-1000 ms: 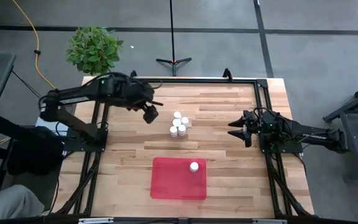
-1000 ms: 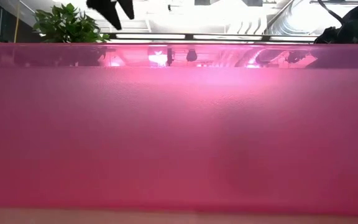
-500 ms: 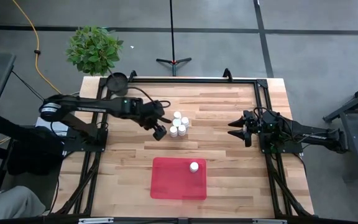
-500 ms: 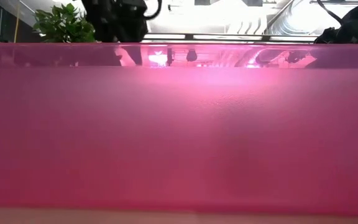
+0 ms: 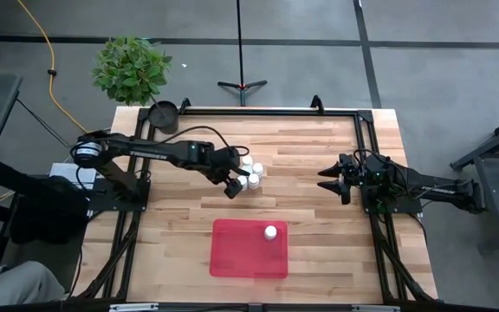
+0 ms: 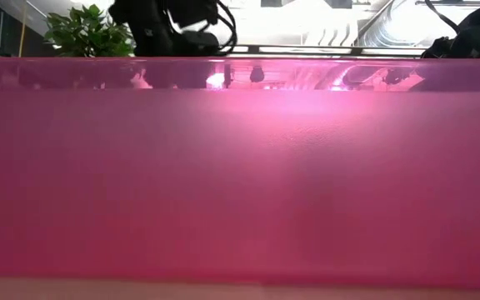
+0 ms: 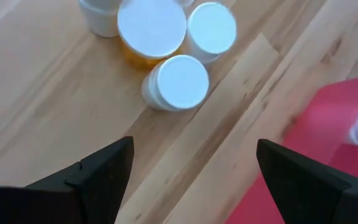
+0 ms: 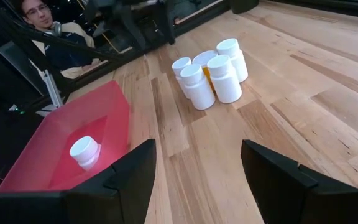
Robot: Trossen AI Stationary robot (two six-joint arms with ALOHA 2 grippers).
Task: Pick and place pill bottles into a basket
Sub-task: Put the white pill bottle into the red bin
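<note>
Left hand [image 5: 232, 185] hovers just left of the pill bottles [image 5: 249, 173], fingers [image 7: 98, 171] spread apart, nothing between them. Bottles are small cylinders with round white caps, one amber-bodied [image 7: 146, 31], huddled touching on the pale wood-plank table [image 5: 301, 147] up from the basket [image 5: 236, 251]. Basket is a shallow translucent red plastic rectangle with rounded corners; one white-capped bottle [image 5: 270, 231] stands in its upper right corner. Right hand [image 5: 329, 179] waits well right of the cluster, fingers apart, empty.
</note>
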